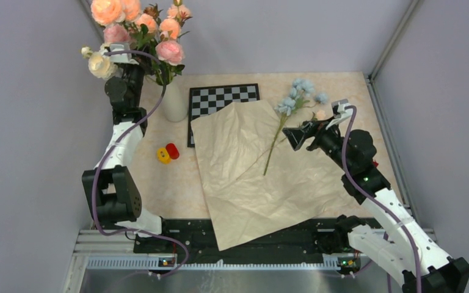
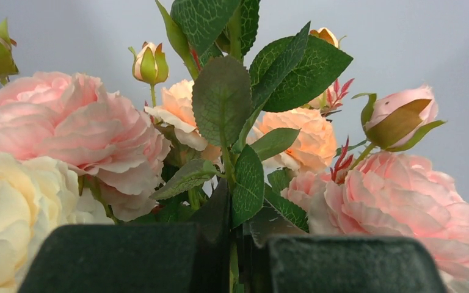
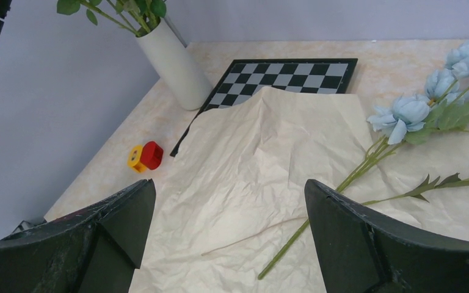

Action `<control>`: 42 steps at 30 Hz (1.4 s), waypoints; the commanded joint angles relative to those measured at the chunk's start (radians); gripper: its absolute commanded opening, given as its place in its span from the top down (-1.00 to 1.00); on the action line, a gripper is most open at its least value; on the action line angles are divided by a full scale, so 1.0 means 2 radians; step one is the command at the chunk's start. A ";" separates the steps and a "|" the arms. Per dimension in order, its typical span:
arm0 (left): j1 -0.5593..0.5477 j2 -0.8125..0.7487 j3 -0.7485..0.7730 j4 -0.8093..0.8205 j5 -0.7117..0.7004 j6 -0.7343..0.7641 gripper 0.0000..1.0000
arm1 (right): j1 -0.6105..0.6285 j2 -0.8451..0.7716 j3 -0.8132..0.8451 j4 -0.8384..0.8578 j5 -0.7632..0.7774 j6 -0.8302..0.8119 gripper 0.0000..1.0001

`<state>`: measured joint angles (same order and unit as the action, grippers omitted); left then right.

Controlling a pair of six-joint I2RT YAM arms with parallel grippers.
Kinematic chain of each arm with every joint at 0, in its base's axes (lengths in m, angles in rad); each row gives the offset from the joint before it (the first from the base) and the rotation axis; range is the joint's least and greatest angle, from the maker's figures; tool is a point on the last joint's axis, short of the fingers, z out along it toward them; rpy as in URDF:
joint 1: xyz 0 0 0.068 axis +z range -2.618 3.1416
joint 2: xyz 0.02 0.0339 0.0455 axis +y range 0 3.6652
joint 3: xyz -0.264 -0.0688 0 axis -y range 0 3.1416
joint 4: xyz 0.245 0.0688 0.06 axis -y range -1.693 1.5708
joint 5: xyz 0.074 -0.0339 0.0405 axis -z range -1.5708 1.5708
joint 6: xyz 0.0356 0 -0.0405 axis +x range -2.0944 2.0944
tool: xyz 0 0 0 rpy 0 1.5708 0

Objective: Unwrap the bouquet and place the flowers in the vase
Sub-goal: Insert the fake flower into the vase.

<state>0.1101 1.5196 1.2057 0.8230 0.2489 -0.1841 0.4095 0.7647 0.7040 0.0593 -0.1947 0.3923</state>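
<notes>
Paper (image 1: 250, 171): peach-tan, crinkled, spread flat mid-table, far corner over the chessboard (image 1: 220, 97); unwrapping judged done.
Flowers (image 1: 293, 101): pale blue fabric blooms on thin green stems, lying loose across the paper's far edge, heads on bare table (image 1: 354, 85), well apart from the vase.
Vase (image 1: 174, 101): plain white cylinder, upright at far left, crowded with cream, pink and peach roses (image 1: 140, 27).
Left gripper (image 2: 235, 244): closed, raised among the rose heads; thin stem at the seam, hold uncertain; perhaps making room.
Right gripper (image 3: 229, 186): spread wide, empty, hovering over the paper just beside the stems, idle and pointing level.
</notes>
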 commanded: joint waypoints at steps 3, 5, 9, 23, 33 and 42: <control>-0.002 0.013 -0.007 0.027 -0.001 0.011 1.00 | -0.004 -0.010 -0.003 0.015 0.003 -0.003 -0.88; -0.002 0.018 -0.007 0.024 -0.001 0.014 1.00 | -0.005 -0.012 -0.003 0.014 0.004 -0.003 -0.88; -0.002 0.027 -0.007 0.014 0.001 0.018 1.00 | -0.004 -0.015 -0.004 0.013 0.005 -0.003 -0.88; -0.004 0.047 -0.035 0.000 0.005 0.028 1.00 | -0.004 -0.017 -0.005 0.015 0.002 -0.002 -0.88; -0.008 0.055 -0.058 -0.012 0.001 0.038 1.00 | -0.004 -0.015 -0.008 0.021 -0.002 0.001 -0.88; -0.010 0.059 -0.059 -0.021 -0.004 0.038 0.83 | -0.005 -0.015 -0.009 0.021 -0.003 0.001 -0.87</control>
<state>0.0959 1.6283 1.1027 0.7876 0.2443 -0.1162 0.4095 0.7464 0.6933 0.0620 -0.1932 0.3935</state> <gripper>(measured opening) 0.057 0.939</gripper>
